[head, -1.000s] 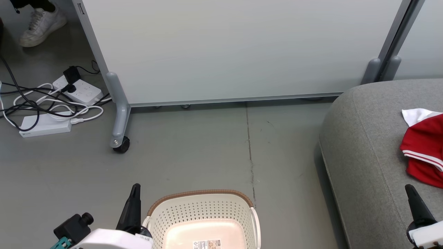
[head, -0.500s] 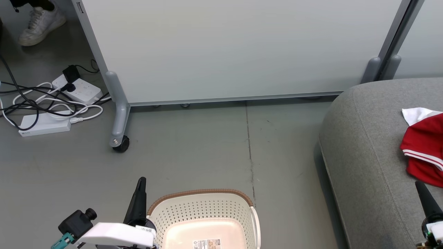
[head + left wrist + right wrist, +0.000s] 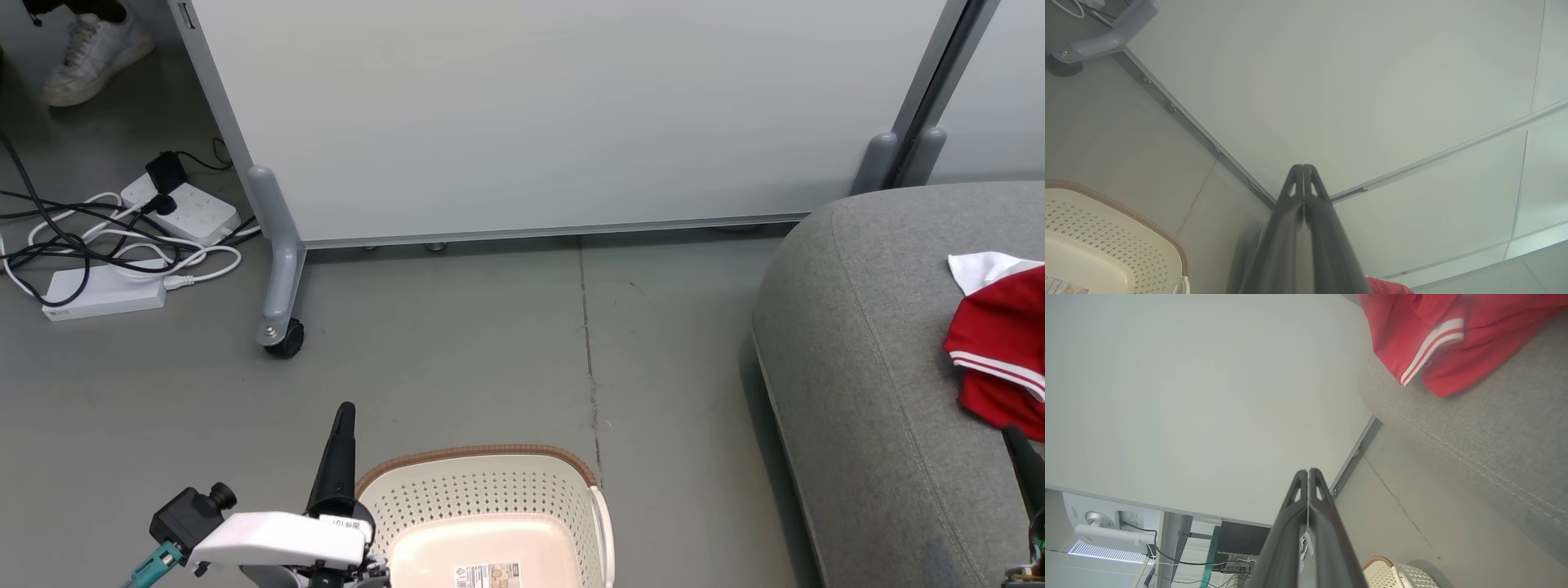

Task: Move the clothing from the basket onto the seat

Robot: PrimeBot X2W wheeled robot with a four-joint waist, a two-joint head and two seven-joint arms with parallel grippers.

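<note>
Clothing [image 3: 1000, 343] lay on the seat [image 3: 857, 367], cut off by the frame edge, so probably all of it. Basket [image 3: 490, 498] on the floor showed a bare bottom. Left gripper [image 3: 346, 408] and right gripper [image 3: 1308, 471] were clenched, holding nothing. Task did not look done.

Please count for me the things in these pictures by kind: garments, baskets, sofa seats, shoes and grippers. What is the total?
Garments: 1, the clothing
Baskets: 1, the basket
Sofa seats: 1, the seat
Shoes: 1, white shoe
Grippers: 2, left gripper, right gripper
Total: 6
</note>
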